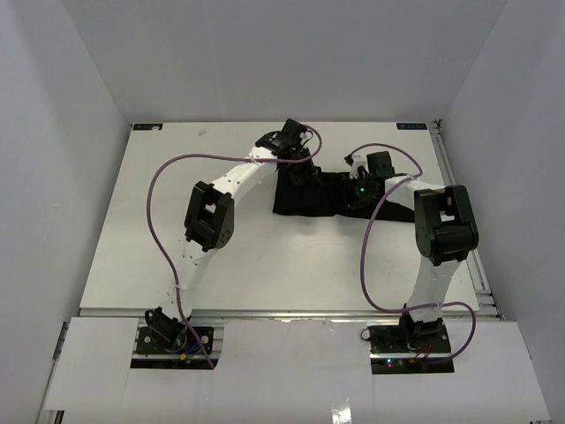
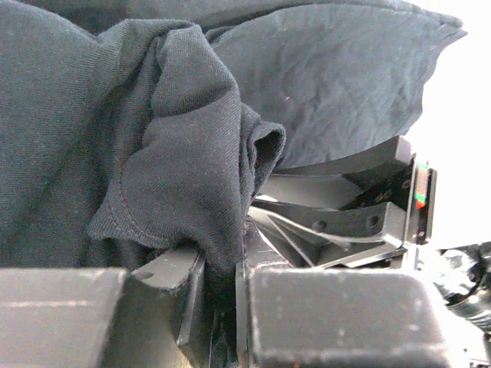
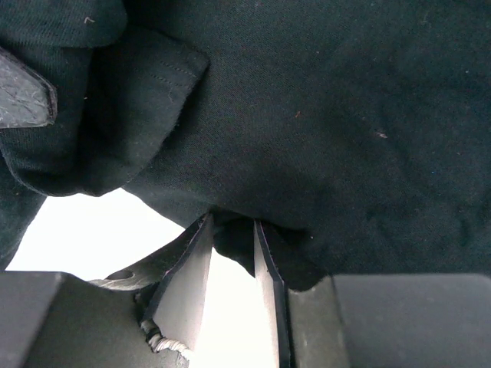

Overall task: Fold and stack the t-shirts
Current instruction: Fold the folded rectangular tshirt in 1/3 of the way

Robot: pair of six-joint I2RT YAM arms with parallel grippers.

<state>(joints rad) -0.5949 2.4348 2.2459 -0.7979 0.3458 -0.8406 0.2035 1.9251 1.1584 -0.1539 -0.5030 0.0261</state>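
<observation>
The black t-shirt [image 1: 311,201] lies bunched in a dark band at the back middle of the white table, stretched between both grippers. My left gripper [image 1: 297,173] sits at its left end. In the left wrist view this gripper [image 2: 222,270] is shut on a hanging fold of the t-shirt [image 2: 184,161], and cloth fills the narrow gap between its jaws. My right gripper [image 1: 361,191] is near the middle of the dark band. In the right wrist view the right gripper [image 3: 232,227] pinches an edge of the t-shirt [image 3: 322,123] between its fingertips, with white table showing below.
The white table [image 1: 265,265] is boxed in by white walls on three sides. Purple cables [image 1: 157,221] loop off both arms. The right arm's black elbow [image 1: 446,225] stands near the table's right rail. Black parts of the other arm [image 2: 360,218] show close by in the left wrist view.
</observation>
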